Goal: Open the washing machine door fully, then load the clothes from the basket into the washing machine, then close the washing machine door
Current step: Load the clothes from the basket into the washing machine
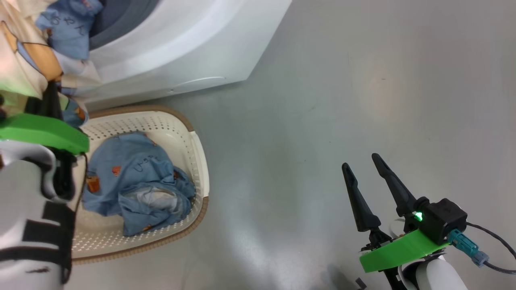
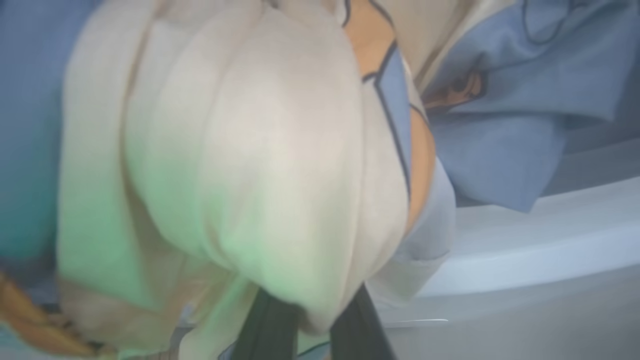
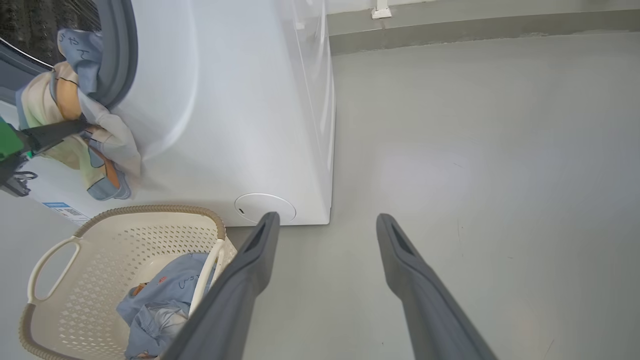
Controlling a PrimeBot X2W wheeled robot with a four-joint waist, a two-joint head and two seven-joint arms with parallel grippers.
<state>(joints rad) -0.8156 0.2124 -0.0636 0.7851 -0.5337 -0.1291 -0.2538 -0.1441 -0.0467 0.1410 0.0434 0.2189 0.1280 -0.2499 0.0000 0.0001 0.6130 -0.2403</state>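
My left gripper point(image 3: 80, 126) is shut on the clothes: a cream-beige garment point(image 3: 45, 100) with orange and blue print, hanging at the mouth of the white washing machine point(image 3: 225, 100). Close up, that cream fabric point(image 2: 250, 150) bulges between the two dark fingers point(image 2: 270, 330). A light-blue piece point(image 1: 68, 28) lies over the grey gasket point(image 1: 117, 16). More light-blue clothes point(image 1: 133, 177) lie in the cream basket point(image 1: 197, 161) in front of the machine. My right gripper point(image 1: 363, 161) stands open over bare floor, far right of the basket. The washing machine door is out of view.
Grey floor point(image 1: 342, 80) stretches to the right of the machine. The basket's brown-rimmed long side faces the machine's front. A round service cap point(image 3: 265, 207) and a small blue label point(image 3: 57, 205) sit low on the front panel. A wall base point(image 3: 450, 25) runs behind.
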